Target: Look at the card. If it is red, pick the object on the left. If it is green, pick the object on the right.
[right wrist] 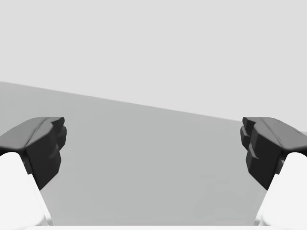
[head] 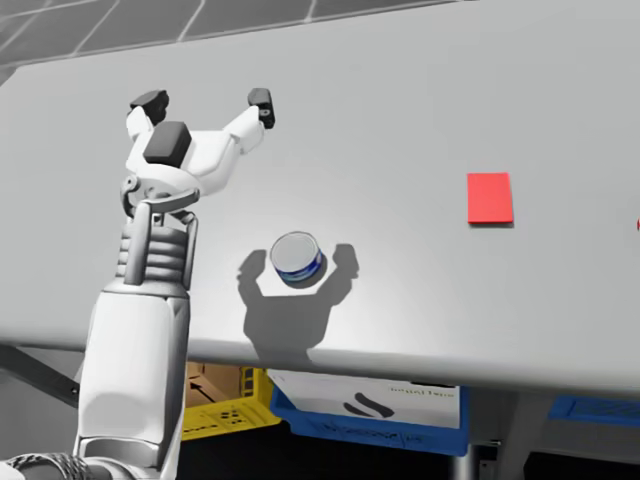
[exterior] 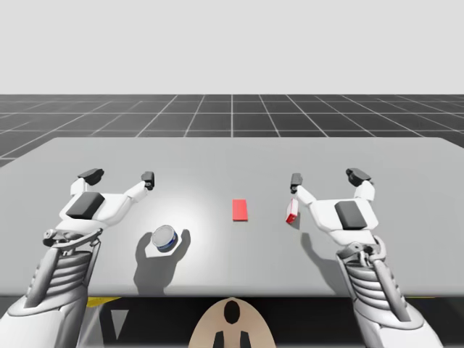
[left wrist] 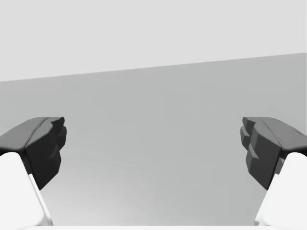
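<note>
Left end effector (exterior: 119,176) is released, jaws spread wide above the tabletop (exterior: 232,163). The card (exterior: 240,209) is red, so we take the can (exterior: 165,238). It stands toward our torso and slightly inboard, nearest our left arm.

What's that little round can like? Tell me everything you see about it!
The can is short and round, with a blue and white side and a flat, silvery grey top that looks like metal. It stands upright on the grey table. Nothing but the table touches it. My left gripper is open and apart from it, casting a shadow around it. The red card lies to its right.
</note>
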You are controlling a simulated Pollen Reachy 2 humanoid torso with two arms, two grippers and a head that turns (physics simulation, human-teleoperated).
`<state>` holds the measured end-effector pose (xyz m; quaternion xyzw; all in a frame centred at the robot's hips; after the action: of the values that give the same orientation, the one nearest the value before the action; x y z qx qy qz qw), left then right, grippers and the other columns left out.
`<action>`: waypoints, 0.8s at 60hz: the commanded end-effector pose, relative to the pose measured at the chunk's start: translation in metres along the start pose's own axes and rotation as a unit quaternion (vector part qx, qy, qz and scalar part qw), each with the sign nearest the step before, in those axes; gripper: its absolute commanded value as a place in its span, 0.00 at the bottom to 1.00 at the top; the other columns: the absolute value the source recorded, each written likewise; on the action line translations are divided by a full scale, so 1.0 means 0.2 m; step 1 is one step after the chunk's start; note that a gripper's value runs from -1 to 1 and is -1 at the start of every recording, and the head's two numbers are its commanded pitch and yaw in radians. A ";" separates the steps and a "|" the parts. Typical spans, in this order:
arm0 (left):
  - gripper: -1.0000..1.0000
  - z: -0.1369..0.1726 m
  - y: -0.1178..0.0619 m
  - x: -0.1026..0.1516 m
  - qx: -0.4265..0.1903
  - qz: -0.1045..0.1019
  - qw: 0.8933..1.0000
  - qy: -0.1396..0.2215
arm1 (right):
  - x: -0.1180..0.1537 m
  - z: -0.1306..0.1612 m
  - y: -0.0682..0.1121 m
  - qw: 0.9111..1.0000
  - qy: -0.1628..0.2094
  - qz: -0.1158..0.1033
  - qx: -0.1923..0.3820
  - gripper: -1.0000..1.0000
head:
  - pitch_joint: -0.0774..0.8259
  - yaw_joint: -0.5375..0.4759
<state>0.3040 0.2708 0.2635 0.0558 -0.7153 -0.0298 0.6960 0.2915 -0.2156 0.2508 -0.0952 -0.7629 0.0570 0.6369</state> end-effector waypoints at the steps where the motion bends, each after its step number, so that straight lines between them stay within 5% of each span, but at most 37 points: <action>1: 0.00 0.00 0.00 0.00 0.002 0.003 1.000 0.003 | -0.01 0.00 0.02 1.000 0.005 -0.007 0.005 0.00 | 0.93 0.86; 12: 0.00 0.00 -0.02 0.00 -0.003 0.003 1.000 0.009 | -0.02 0.00 0.03 1.000 0.006 -0.007 0.009 0.00 | 0.93 0.88; 18: 0.00 0.03 -0.06 0.03 0.028 0.015 0.999 0.031 | -0.03 0.00 0.03 1.000 0.006 -0.006 0.006 0.00 | 0.91 0.87; 25: 0.00 0.14 -0.05 0.06 -0.004 0.026 0.999 0.032 | -0.04 -0.01 0.03 1.000 0.012 -0.009 0.007 0.00 | 0.91 0.88; 27: 0.00 0.19 -0.06 0.05 -0.013 0.050 0.998 0.023 | -0.04 -0.01 0.03 1.000 0.013 -0.009 0.008 0.00 | 0.91 0.88; 48: 0.00 0.54 -0.03 -0.16 -0.062 0.040 0.993 0.089 | -0.05 -0.01 0.04 1.000 0.018 -0.014 0.013 0.00 | 0.90 0.89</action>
<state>0.2248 0.2646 0.2520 0.0059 -0.6749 -0.0399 0.7368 0.2967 -0.2124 0.2413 -0.0844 -0.7534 0.0608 0.6493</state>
